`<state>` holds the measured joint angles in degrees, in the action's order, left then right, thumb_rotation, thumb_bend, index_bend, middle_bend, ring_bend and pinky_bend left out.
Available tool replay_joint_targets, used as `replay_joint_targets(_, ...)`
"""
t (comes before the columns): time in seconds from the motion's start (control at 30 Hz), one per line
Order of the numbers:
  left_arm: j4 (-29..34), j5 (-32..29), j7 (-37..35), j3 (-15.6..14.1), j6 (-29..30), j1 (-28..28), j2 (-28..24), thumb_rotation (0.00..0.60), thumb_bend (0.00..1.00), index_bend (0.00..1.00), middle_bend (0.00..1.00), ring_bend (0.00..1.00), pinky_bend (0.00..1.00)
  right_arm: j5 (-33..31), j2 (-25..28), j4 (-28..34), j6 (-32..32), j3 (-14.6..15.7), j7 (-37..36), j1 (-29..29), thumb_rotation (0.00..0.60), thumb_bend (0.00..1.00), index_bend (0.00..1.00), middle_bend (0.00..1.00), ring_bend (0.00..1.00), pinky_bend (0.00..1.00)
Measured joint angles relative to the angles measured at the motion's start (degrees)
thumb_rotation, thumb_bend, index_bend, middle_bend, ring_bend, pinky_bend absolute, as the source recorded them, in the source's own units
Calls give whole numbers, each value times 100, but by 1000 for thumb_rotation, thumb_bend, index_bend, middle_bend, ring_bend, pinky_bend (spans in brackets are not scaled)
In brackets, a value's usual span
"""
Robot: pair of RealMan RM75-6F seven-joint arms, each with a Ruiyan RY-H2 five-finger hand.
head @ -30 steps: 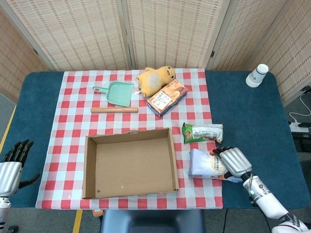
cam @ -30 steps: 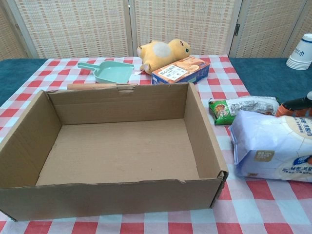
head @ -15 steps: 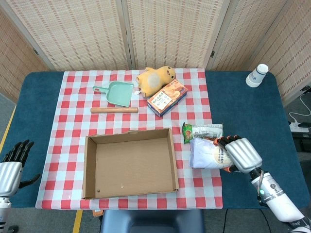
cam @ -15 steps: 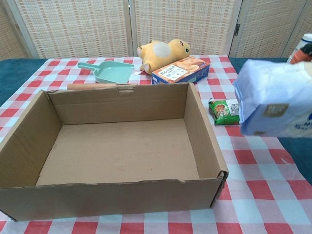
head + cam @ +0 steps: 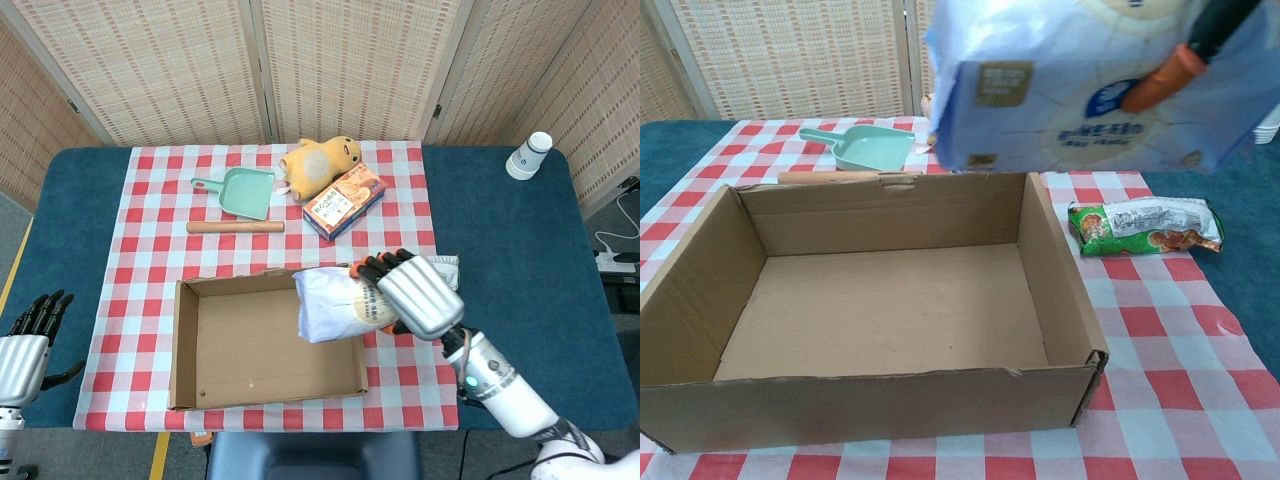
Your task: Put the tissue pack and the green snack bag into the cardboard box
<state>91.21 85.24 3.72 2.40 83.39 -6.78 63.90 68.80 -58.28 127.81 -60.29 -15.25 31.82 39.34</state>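
R hand [image 5: 415,295] grips tissue pack [image 5: 335,302] above cardboard box [image 5: 190,345] rim — lifted to clear wall; L hand [image 5: 25,345] empty, fingers apart.

Woven rattan folding screens [image 5: 350,65] run along 12 o'clock behind a dark blue table [image 5: 500,220], with a red-and-white checked cloth [image 5: 160,200] across it. Even, soft lighting.

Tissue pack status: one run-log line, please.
tissue pack: held by right hand, above cardboard box | green snack bag: on cloth | left hand: idle

Tissue pack [image 5: 335,303] above cardboard box [image 5: 185,345]
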Motion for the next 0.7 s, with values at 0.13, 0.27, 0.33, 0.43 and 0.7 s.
replay_joint_targets(0.13,8,-20,-24,4,-7,3,-18,600,165,40,6,0,183,-685,-763,-135,112,-95,448,560,600,0,590,402,372,571)
replay_joint_targets(0.27,9,-12,-61,-2,-10,5,-34,600,166,39,6,0,183,-1172,-1454,-386,130,-133,829,1043,600,0,589,401,371,571)
replay_joint_targets(0.33,10,-15,-68,0,-14,3,-38,600,166,40,7,0,183,-1336,-1666,-514,120,-147,973,1209,600,0,589,401,372,571)
replay_joint_targets(0.43,5,-41,-130,10,-32,0,-58,600,166,40,6,0,183,-1454,-1921,-632,109,-157,1018,1349,600,0,588,401,372,571)
replay_joint_targets(0.7,-25,-64,-346,11,-97,-15,-131,600,166,43,6,0,183,-1807,-2963,-1539,43,-178,1010,1867,600,0,585,402,372,571)
